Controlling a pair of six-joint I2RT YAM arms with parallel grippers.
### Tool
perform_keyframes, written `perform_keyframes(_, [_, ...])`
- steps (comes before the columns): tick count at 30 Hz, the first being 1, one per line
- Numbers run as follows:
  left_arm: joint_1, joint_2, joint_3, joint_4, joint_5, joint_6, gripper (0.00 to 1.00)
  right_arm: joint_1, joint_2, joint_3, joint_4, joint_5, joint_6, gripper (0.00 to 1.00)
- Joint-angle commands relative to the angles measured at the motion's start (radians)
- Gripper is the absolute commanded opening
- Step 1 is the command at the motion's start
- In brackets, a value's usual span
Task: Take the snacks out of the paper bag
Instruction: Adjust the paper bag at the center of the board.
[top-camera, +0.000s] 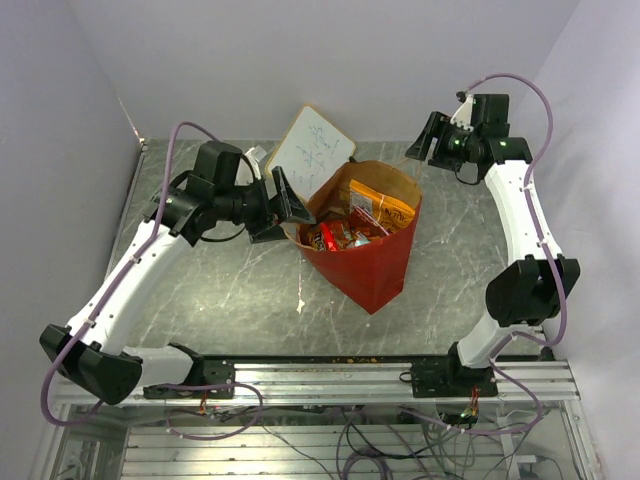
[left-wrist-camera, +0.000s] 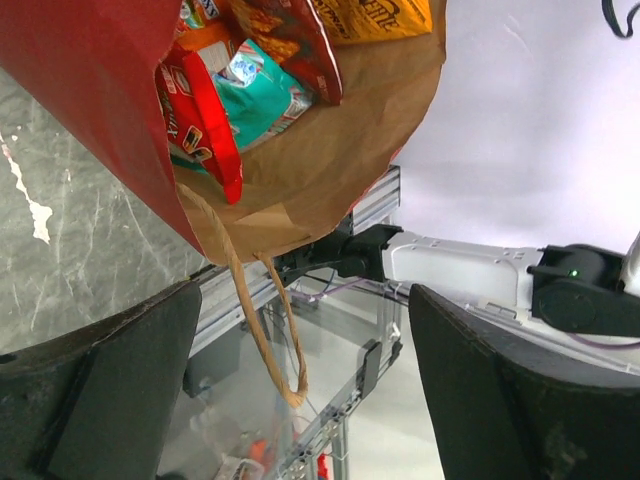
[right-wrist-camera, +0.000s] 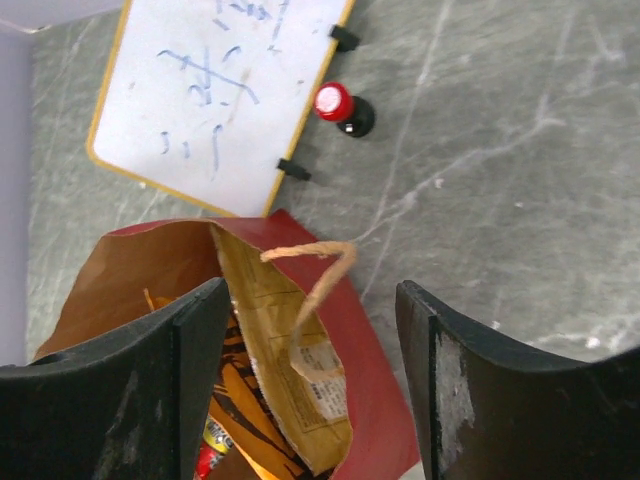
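On the table, mid-way across: paper bag standing, mouth open | snacks inside it (orange, red, one teal) | left gripper jaws wide apart, holding nothing, just beside the bag's left rim | right gripper jaws apart, holding nothing, hovering by the bag's far edge, near the whiteboard

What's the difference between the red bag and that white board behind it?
The bag is red outside and brown inside; the board is white with blue scribbles and a yellowish frame. The bag stands open at the top with snack packets inside; the board is a flat panel, propped at a tilt, holding nothing. The bag looks the bulkier of the two. Both sit on the grey marbled table, close together.
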Motion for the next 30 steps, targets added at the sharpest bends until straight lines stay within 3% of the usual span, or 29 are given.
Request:
perform_keyframes(1, [-0.027,-0.018,0.016,-0.020,-0.027,0.023,0.94,-0.012,0.040,-0.018,0.106,-0.177,0.011,0.63])
perform_keyframes(5, [-0.058,-0.013,0.012,-0.029,-0.036,0.006,0.80,-0.012,0.040,-0.037,0.167,-0.225,0.040,0.53])
perform_keyframes(8, [-0.075,-0.013,0.017,-0.046,-0.052,0.000,0.76,-0.013,0.031,-0.059,0.194,-0.245,0.047,0.37])
perform_keyframes(12, [-0.095,-0.029,-0.013,-0.014,-0.052,-0.036,0.58,-0.011,0.020,-0.049,0.153,-0.243,0.018,0.12])
perform_keyframes(15, [-0.097,-0.036,-0.013,-0.019,-0.082,-0.049,0.42,-0.010,-0.024,-0.047,0.112,-0.232,-0.019,0.01])
perform_keyframes(22, [-0.082,-0.020,0.070,-0.093,-0.171,-0.038,0.08,0.017,-0.172,-0.114,0.055,-0.298,-0.032,0.00])
perform_keyframes(26, [-0.013,-0.018,0.167,-0.211,-0.234,0.029,0.07,0.123,-0.232,-0.129,0.037,-0.291,0.003,0.00])
perform_keyframes(30, [0.170,-0.035,0.216,-0.307,-0.199,0.120,0.07,0.261,-0.273,-0.162,0.067,-0.273,0.082,0.00])
